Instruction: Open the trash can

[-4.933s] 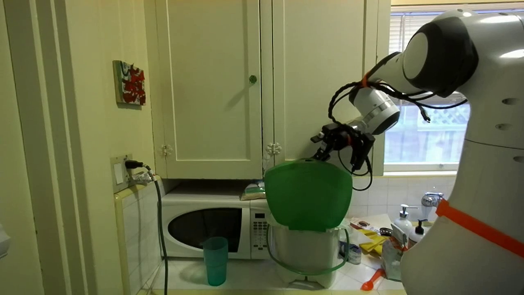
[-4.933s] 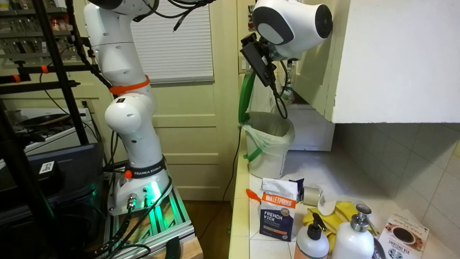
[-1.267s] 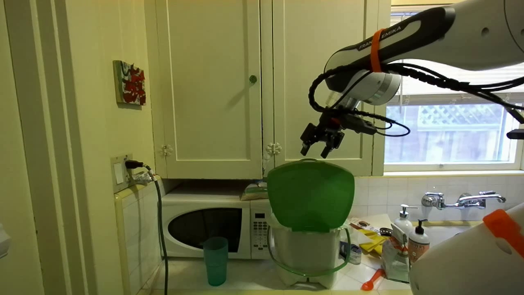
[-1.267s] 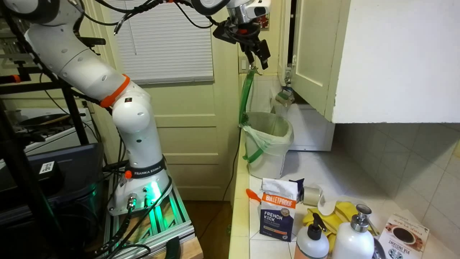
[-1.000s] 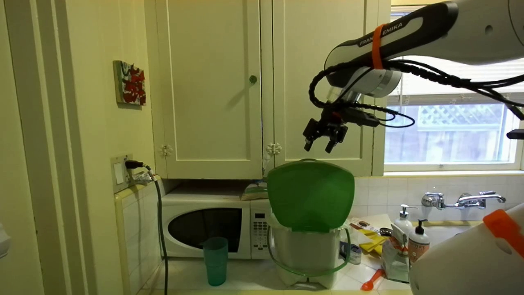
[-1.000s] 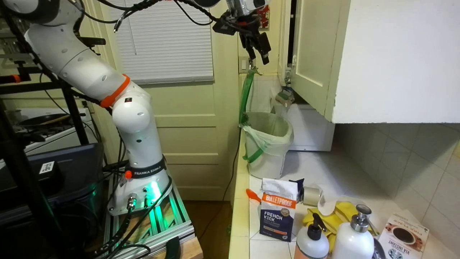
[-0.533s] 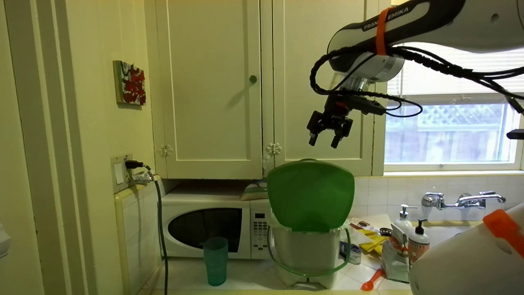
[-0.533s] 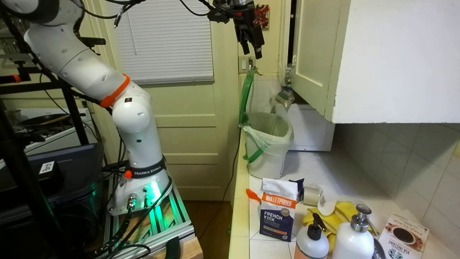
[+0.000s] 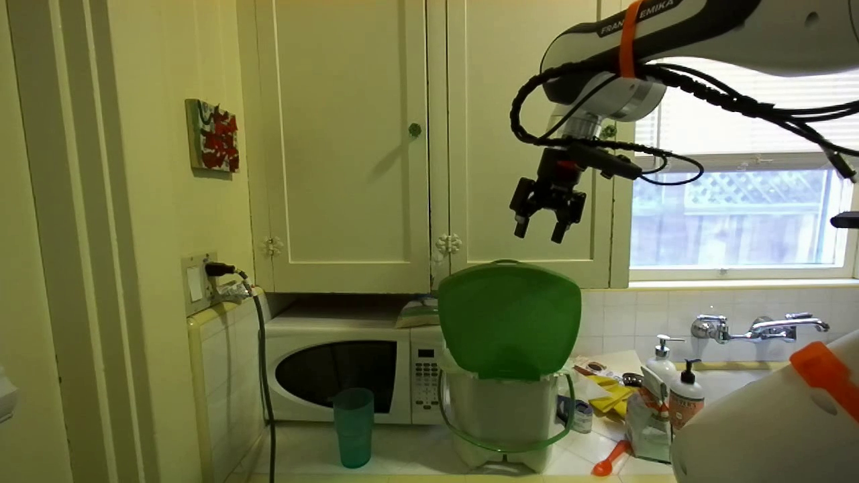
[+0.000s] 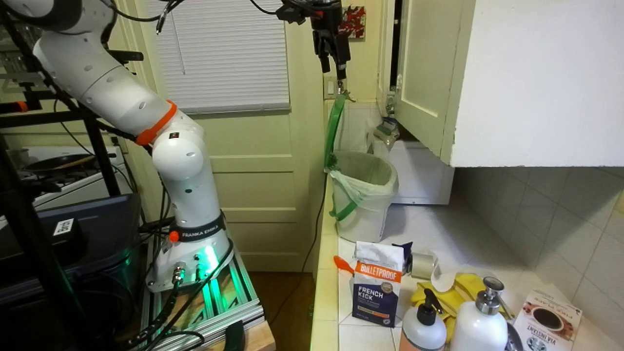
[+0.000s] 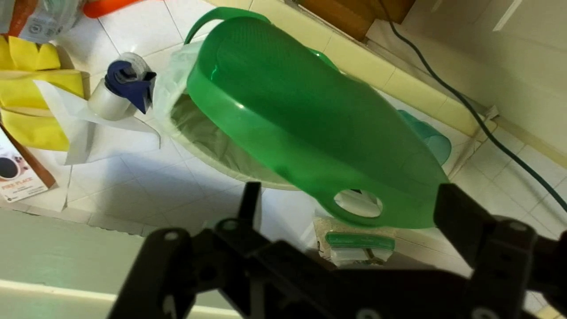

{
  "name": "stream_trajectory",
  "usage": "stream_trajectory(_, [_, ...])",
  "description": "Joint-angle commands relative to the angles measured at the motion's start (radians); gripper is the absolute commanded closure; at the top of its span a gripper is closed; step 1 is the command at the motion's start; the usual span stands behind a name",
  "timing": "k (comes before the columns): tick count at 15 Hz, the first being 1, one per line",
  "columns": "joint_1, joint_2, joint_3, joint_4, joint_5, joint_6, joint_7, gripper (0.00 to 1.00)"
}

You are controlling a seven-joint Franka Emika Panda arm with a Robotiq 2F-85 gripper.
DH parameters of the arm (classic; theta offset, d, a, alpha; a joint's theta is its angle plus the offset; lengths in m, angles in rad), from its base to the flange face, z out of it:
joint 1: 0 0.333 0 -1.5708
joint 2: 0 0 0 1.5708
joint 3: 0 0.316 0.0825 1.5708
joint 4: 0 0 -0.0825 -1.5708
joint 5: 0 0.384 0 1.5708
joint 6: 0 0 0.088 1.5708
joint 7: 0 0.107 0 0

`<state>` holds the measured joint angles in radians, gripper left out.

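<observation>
I have my black two-fingered tool (image 9: 539,231) hanging, jaws spread apart, above the raised, curved green plastic lid (image 9: 510,322); from here I see the pale grey-white, bucket-shaped trash can (image 9: 500,412) standing open on the white-tiled worktop (image 10: 438,226), near the boxy white microwave (image 9: 342,369).

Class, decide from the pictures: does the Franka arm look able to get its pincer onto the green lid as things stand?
Probably yes: the open pincer hangs above the raised green lid, and nothing visible stands between them.
</observation>
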<state>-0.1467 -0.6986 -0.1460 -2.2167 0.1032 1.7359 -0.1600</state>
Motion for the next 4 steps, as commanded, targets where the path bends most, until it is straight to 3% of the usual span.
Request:
stream_trajectory(1, [0.018, 0.001, -0.013, 0.005, -0.009, -0.012, 0.009, 0.00])
stream_trajectory(4, [0.018, 0.005, -0.015, 0.009, -0.009, -0.020, 0.008, 0.00])
